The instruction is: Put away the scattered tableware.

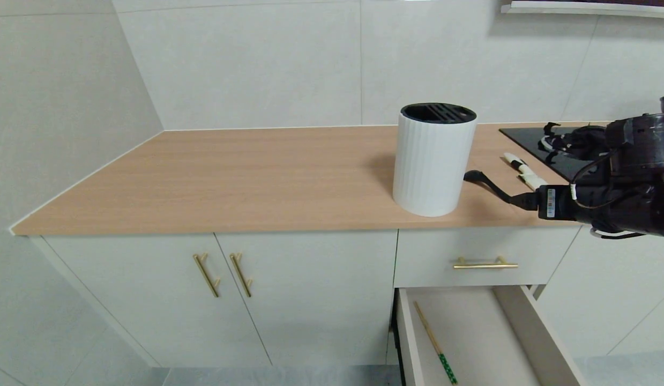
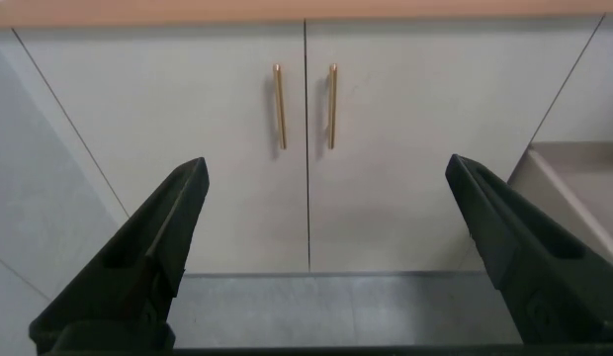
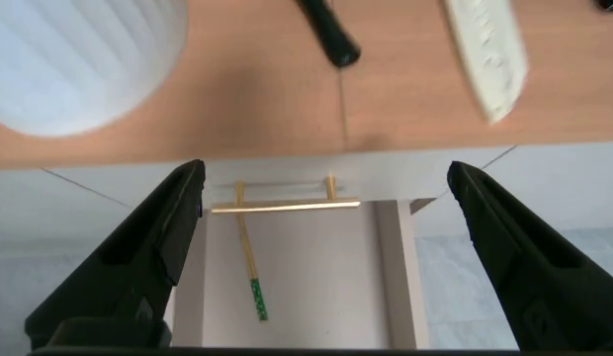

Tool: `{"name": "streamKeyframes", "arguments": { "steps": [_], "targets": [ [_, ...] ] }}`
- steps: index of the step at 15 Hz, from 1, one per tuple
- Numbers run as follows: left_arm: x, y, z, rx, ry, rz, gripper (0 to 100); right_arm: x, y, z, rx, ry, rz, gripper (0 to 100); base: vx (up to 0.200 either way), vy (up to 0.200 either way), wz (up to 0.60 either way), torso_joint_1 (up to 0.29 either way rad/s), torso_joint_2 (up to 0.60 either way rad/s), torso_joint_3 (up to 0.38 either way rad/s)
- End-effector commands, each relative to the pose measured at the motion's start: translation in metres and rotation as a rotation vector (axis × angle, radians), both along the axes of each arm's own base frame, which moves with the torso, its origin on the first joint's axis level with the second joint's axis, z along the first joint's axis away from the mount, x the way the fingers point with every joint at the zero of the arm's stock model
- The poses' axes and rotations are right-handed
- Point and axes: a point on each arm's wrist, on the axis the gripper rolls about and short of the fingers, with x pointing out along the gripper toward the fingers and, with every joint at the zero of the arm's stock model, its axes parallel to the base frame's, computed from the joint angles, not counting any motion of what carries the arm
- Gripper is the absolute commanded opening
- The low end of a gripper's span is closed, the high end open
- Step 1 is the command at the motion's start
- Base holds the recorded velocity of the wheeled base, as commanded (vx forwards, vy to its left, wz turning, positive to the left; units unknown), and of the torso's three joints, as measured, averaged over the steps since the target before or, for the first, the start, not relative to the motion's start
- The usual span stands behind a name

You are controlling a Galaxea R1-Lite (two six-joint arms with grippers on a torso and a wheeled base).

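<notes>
Head camera looks forward and down from well back: white holder (image 1: 433,161) on the counter (image 1: 256,177), open drawer (image 1: 532,329) below it. Right wrist camera, close above the counter edge by the holder, faces forward and down, sharing holder, drawer and chopsticks (image 1: 434,343). Left wrist camera, low, faces the cabinet doors (image 2: 405,148) left of the holder.

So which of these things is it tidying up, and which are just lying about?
Job: black-handled utensil, white utensil, chopsticks in the open drawer, probably the white holder.
Lying about: cooktop, cupboard doors.
</notes>
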Motion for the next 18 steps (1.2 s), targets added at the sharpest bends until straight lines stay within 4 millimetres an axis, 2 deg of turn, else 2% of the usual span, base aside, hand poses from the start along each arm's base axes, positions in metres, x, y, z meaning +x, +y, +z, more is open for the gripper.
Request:
{"name": "streamKeyframes", "arguments": {
  "steps": [1,6,7,10,13,18],
  "targets": [
    [0.000,0.000,0.000,0.000,0.002,0.000,100,0.005,0.000,-0.005,-0.002,0.015,-0.001,100,0.000,0.000,0.00,0.222,-0.49,-0.271],
    [0.000,0.000,0.000,0.000,0.002,0.000,100,0.024,-0.010,-0.014,0.029,-0.011,0.085,100,0.000,0.000,0.00,0.149,-0.33,-0.181],
    [0.000,0.000,0.000,0.000,0.002,0.000,100,0.038,-0.019,-0.013,0.055,-0.038,0.124,100,0.000,0.000,0.00,0.041,-0.07,-0.036],
    [0.000,0.000,0.000,0.000,0.002,0.000,100,0.061,-0.032,-0.015,0.097,-0.053,0.174,100,0.000,0.000,0.00,0.000,0.00,0.000],
    [0.000,0.000,0.000,0.000,0.002,0.000,100,0.078,-0.040,-0.047,0.068,0.015,0.215,100,0.000,0.000,0.00,0.000,0.00,0.000],
    [0.000,0.000,0.000,0.000,0.002,0.000,100,0.104,-0.036,-0.078,0.049,-0.061,0.223,100,0.000,0.000,0.00,0.000,0.00,0.000]
  ]
}}
